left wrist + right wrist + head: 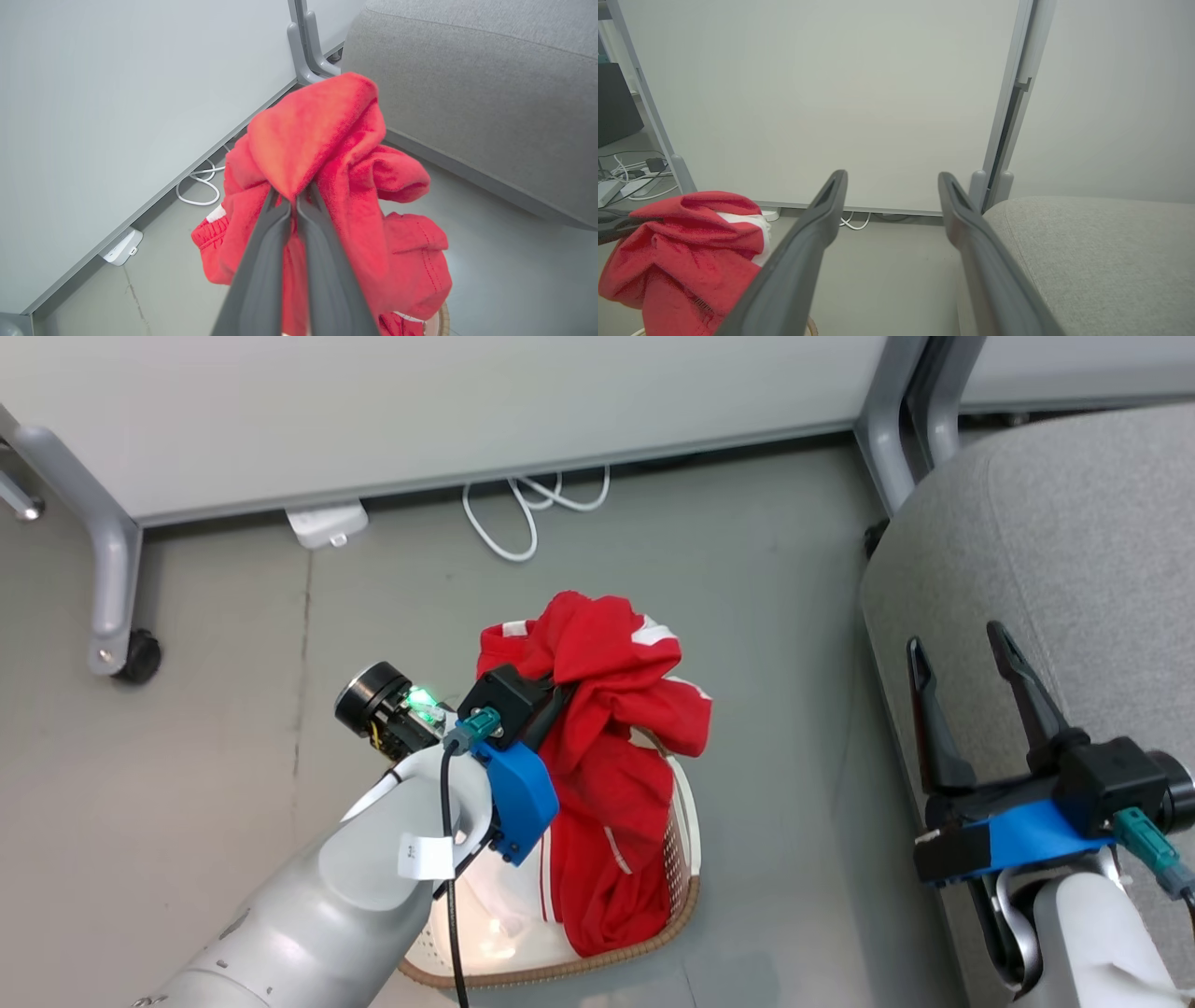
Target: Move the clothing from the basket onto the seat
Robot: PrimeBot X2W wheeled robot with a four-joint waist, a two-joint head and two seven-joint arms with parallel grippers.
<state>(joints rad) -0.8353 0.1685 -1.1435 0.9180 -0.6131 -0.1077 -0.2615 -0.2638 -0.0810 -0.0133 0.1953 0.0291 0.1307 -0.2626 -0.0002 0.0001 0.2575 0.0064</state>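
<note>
**Left gripper [292,201] clamped on the clothing [327,140] above the basket [686,901]**

From the left wrist camera we see our two dark fingers pressed tight together on a fold of the red clothing. The cloth bunches over the tips and hangs down on both sides. A sliver of the basket's brown rim shows under the lowest folds. Beyond the basket rises the grey seat [467,93], apart from the cloth. A white cable [198,186] curls on the floor on the basket's other side, at the foot of a pale panel [117,93].

From the head camera, our left arm reaches over the basket and the gripper's fingers vanish into the red bundle. The bundle is raised above the basket, while its lower end drapes down inside, along the wall nearest the seat. White stripes and panels show among the folds. The seat stands to the right of the basket, with a strip of bare floor between them. Our right gripper [954,639] hovers over the seat's edge, well to the right of the basket, with its jaws spread wide and holding nothing.

From the right wrist camera, our right fingers stand far apart with nothing between them. The clothing is heaped over the basket at the lower left, with a white patch showing in it. The seat lies on the opposite side of the fingers.
</note>
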